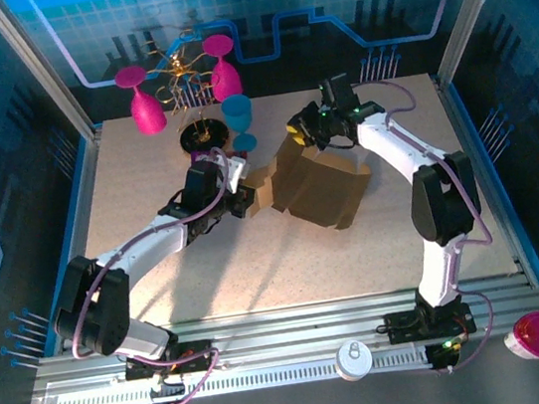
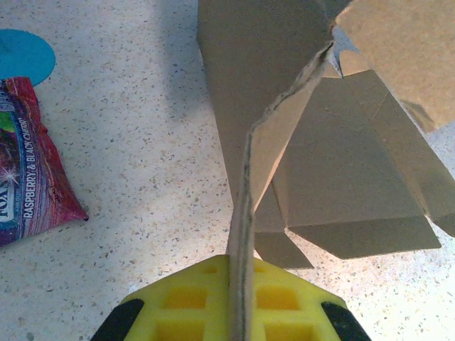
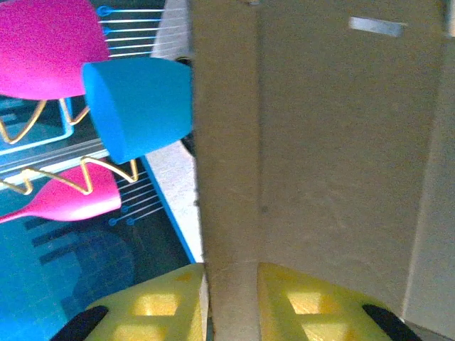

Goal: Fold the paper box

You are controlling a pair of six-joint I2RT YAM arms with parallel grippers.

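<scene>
Fingers (image 2: pixel 185 305) on paper box (image 2: pixel 341 185); "RASPBERRY" packet (image 2: pixel 28 170)

I see the paper box (image 1: pixel 322 180) as plain brown cardboard, no print, paler tan where lit. The surface (image 1: pixel 258 264) is beige w/ fine dark speckle. My left pincer (image 2: pixel 240 312) & right pincer (image 3: pixel 231 302): yellow pads, black at outer edges. Snack packet (image 2: pixel 28 170): purple-magenta, white lettering. Cup (image 3: pixel 138 106) solid blue; goblets (image 1: pixel 143 107) hot pink; wire rack (image 1: pixel 181 71) gold.

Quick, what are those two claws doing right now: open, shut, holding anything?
Left gripper: closed on a flap edge of the plain brown cardboard box.
Right gripper: partly open around a panel of the same box.
</scene>
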